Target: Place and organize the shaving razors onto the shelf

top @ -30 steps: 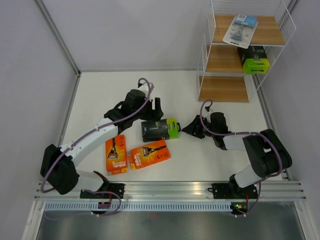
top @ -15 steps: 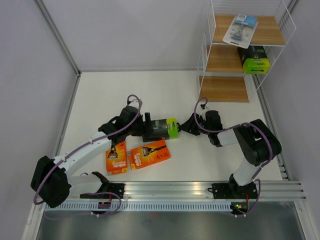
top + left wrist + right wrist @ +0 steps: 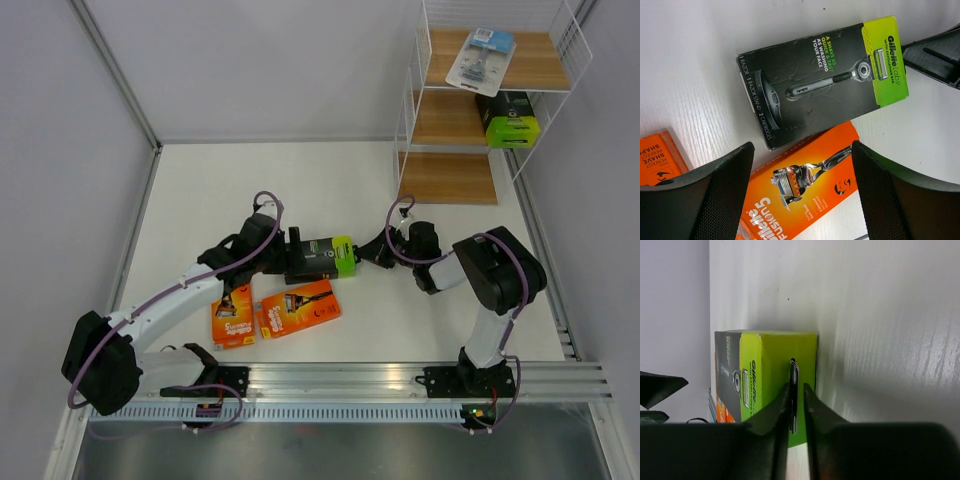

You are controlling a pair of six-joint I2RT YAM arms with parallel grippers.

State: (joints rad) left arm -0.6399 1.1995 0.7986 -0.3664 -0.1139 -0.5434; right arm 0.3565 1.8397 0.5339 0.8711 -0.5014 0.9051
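The left pincer [image 3: 292, 253] stands wide open, its two dark fingers [image 3: 705, 200] spread well apart just short of the plain black end of a black Gillette Labs box [image 3: 318, 257] that lies flat on the white worktop [image 3: 250, 180]. In the left wrist view the box [image 3: 820, 80] lies slightly askew ahead of this pincer [image 3: 801, 147], and nothing is held between the fingers. An orange Fusion razor card [image 3: 805, 200] lies partly between the open fingers, close against the box's long edge, and a second orange card [image 3: 660, 155] shows beyond the left finger. From above, both cards [image 3: 298, 309] [image 3: 231, 308] lie on the near side of the left pincer. The right pincer [image 3: 372, 252] meets the box at its opposite, lime-green end [image 3: 777, 370]. Its fingers [image 3: 772, 412] are drawn almost together, with only a thin dark strip between them. This pincer [image 3: 796, 386] is closing on the box. The shelf [image 3: 447, 178] stands well beyond the right pincer at the far corner. A clear blister pack [image 3: 480, 58] lies on its top board and a second black box with a lime-green end [image 3: 508, 118] on its middle board.
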